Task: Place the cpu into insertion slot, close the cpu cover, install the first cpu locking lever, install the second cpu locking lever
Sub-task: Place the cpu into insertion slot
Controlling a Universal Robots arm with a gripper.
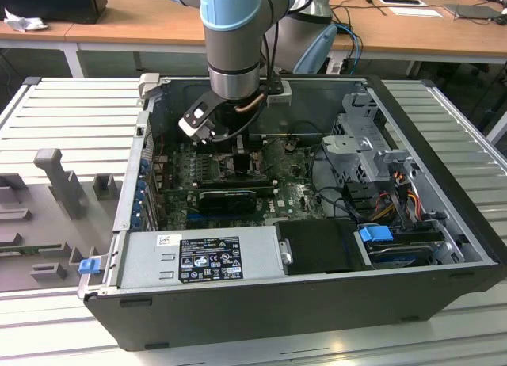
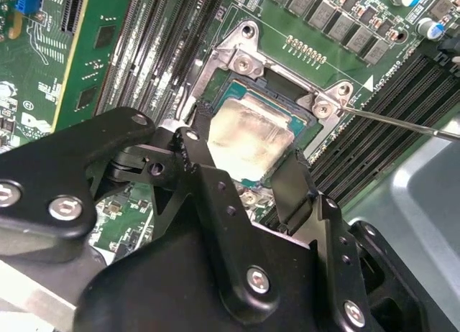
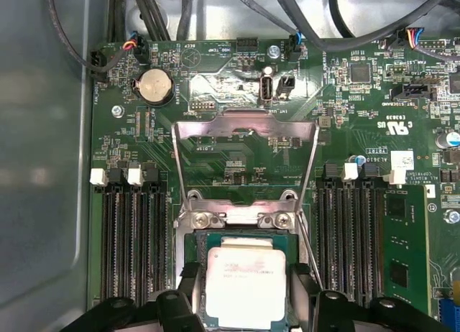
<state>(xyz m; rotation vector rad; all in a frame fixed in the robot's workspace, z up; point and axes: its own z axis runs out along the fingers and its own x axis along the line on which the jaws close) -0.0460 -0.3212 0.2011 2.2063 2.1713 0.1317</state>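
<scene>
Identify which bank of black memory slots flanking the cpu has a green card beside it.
The bank between the cpu and the green card; the other bank borders the grey case wall.

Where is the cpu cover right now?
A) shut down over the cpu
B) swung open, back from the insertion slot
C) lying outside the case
B: in the first wrist view the cpu cover is swung back from the insertion slot, and the top of the cpu is bare.
</scene>
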